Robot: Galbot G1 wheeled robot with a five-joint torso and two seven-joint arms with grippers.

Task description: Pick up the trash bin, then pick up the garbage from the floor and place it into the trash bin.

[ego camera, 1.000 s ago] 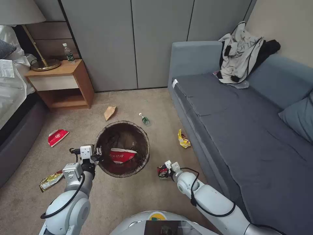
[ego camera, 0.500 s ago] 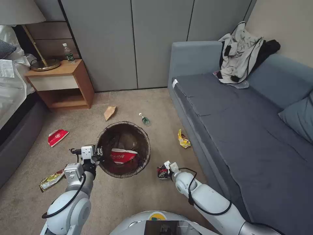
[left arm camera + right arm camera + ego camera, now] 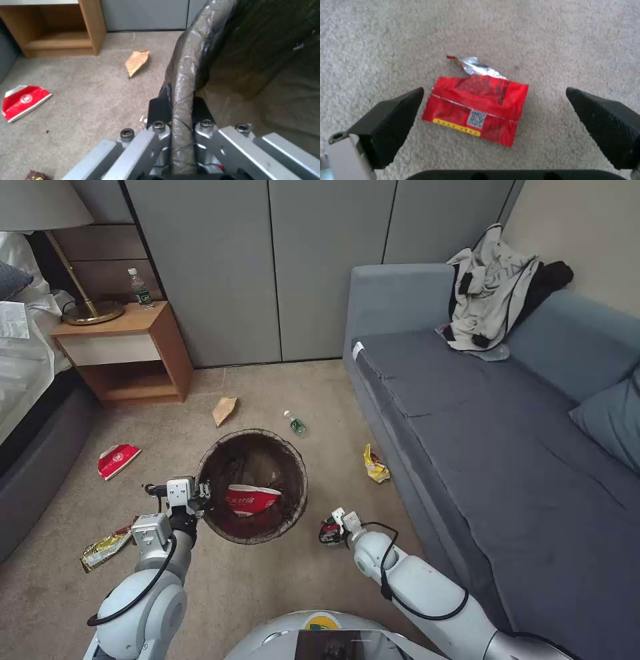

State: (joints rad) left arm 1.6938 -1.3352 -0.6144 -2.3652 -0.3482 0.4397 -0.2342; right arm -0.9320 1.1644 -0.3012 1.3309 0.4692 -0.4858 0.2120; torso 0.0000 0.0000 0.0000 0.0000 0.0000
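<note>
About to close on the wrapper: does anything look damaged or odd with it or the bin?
The red wrapper is torn open at one end, silver lining showing, lying flat between the open right gripper fingers. The trash bin, clamped by the left gripper, looks fine.

Soft even light (wrist views blurry)

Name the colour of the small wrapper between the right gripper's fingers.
Red, with a yellow strip; right wrist view.

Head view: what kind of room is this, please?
Probably a bedroom or hotel room: a bed at one side, a wooden nightstand with a lamp, a grey sofa, and carpet strewn with litter.
</note>
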